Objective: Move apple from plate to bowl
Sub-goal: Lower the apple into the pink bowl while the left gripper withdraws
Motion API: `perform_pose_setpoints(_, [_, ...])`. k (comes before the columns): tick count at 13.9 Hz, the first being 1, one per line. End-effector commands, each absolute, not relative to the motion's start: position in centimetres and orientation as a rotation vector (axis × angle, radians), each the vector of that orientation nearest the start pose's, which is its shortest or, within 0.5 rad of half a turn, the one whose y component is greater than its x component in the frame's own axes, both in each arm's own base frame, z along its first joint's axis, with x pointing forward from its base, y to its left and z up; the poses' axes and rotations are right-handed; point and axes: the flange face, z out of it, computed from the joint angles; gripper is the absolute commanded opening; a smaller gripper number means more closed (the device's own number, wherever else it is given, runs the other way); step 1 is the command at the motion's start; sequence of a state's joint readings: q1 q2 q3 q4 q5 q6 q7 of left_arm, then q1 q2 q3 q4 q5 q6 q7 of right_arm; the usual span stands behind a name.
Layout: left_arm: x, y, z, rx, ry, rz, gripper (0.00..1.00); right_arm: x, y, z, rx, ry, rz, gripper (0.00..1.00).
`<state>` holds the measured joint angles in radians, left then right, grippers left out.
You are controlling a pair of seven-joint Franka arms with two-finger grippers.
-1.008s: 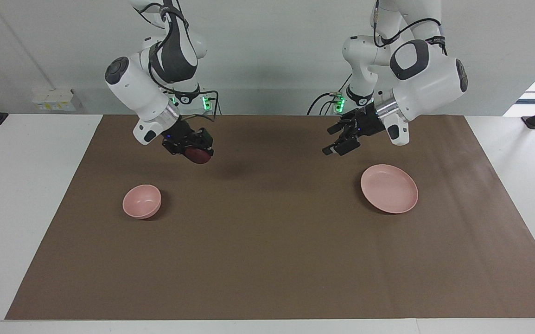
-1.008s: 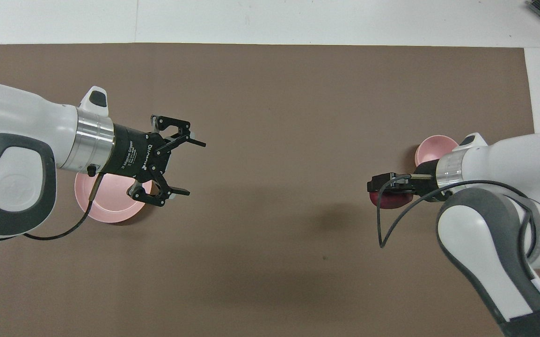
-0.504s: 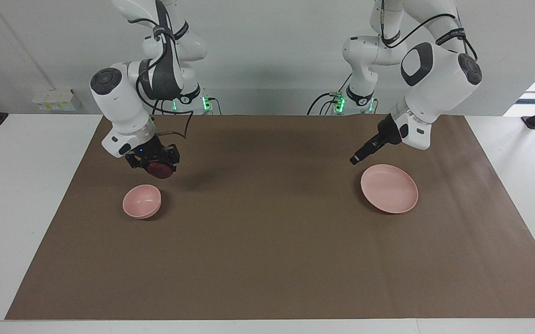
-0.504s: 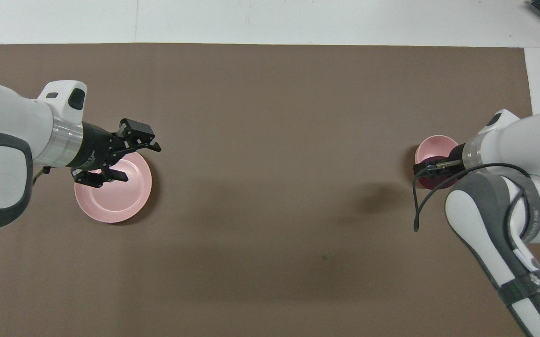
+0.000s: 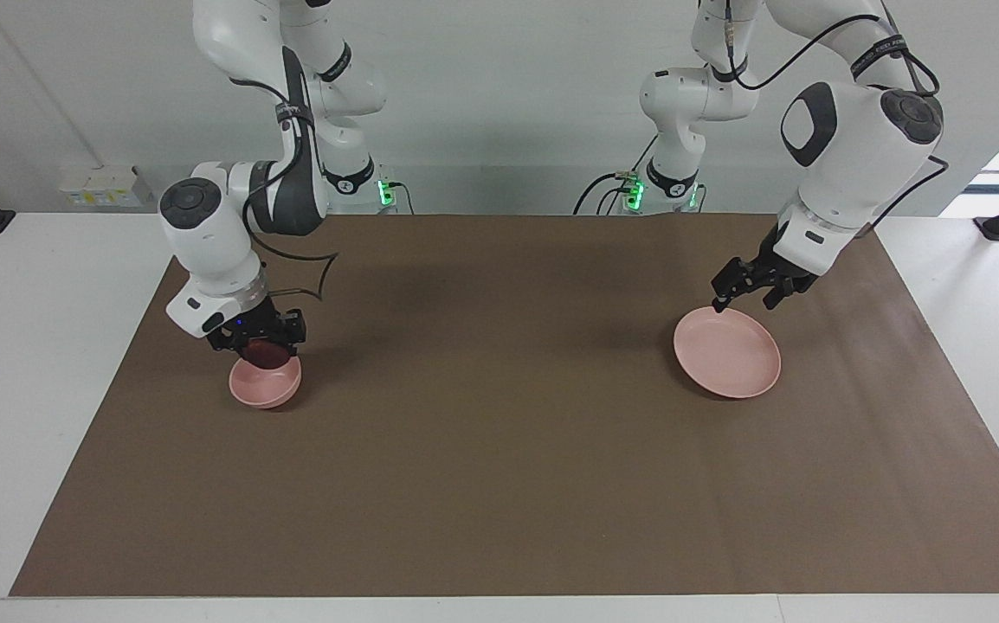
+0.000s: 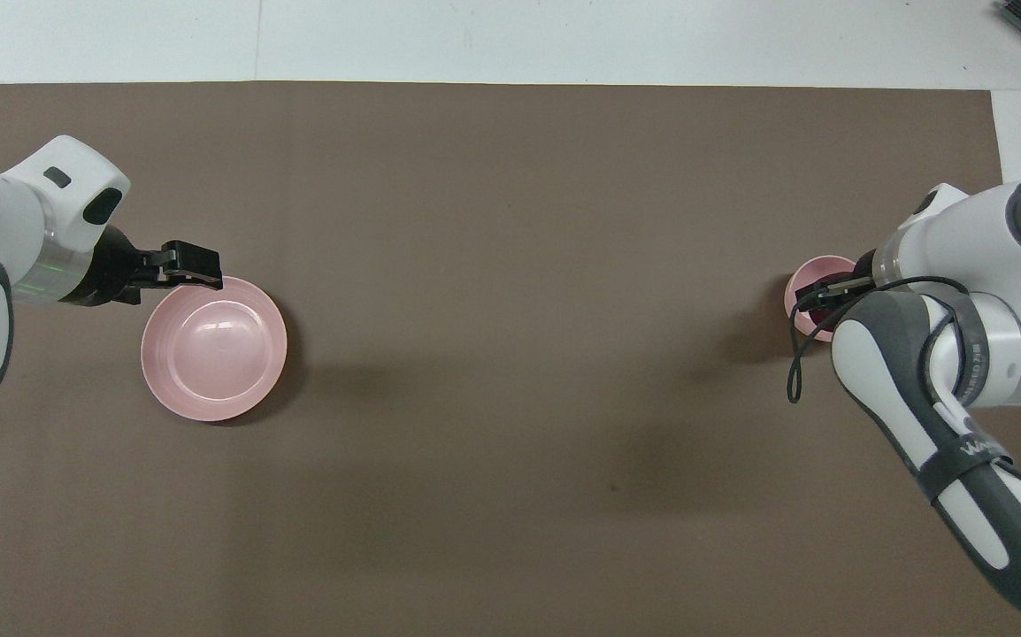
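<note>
The dark red apple (image 5: 268, 354) is held in my right gripper (image 5: 262, 346), which is shut on it. It hangs directly over the small deep pink bowl (image 5: 265, 388), right at its rim; whether it touches the bowl I cannot tell. In the overhead view the apple (image 6: 820, 311) shows as a dark patch over the bowl (image 6: 809, 276), mostly covered by the right gripper (image 6: 829, 295). The wide pink plate (image 5: 727, 353) lies bare toward the left arm's end. My left gripper (image 5: 743, 297) is open and holds nothing, high above the plate's edge farthest from the robots. From overhead the left gripper (image 6: 195, 268) is at the rim of the plate (image 6: 214, 348).
A brown mat (image 5: 499, 450) covers the table, with white tabletop (image 5: 41, 346) around it. A loop of black cable (image 6: 795, 372) hangs from the right wrist beside the bowl.
My right gripper carried the apple toward the right arm's end of the table and down over the bowl. My left gripper swung back from nearer the table's middle to the plate's edge and turned.
</note>
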<state>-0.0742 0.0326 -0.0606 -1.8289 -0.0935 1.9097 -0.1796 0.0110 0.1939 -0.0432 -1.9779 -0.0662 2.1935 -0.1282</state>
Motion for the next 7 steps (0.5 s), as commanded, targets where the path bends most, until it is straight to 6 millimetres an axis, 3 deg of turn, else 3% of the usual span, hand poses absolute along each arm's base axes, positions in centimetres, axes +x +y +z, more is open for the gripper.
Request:
perform_pose_setpoints(1, [56.7,-7.6,53.2,-3.171,-0.061,-0.113,1.0,60.5,-3.4,36.1,-3.215,-0.239,-0.054,0.0])
perform_pose_setpoints(4, [55.9,-5.1,55.5,-3.159,-0.102,-0.159,1.0,60.8,-4.3,35.3,-3.217,-0.219,-0.07,0.0])
perform_pose_setpoints(7, [54.2,-4.0,57.6,-3.154,-0.12,-0.117,1.0,60.8,-4.4,34.0,-3.215,-0.212,-0.038,0.0])
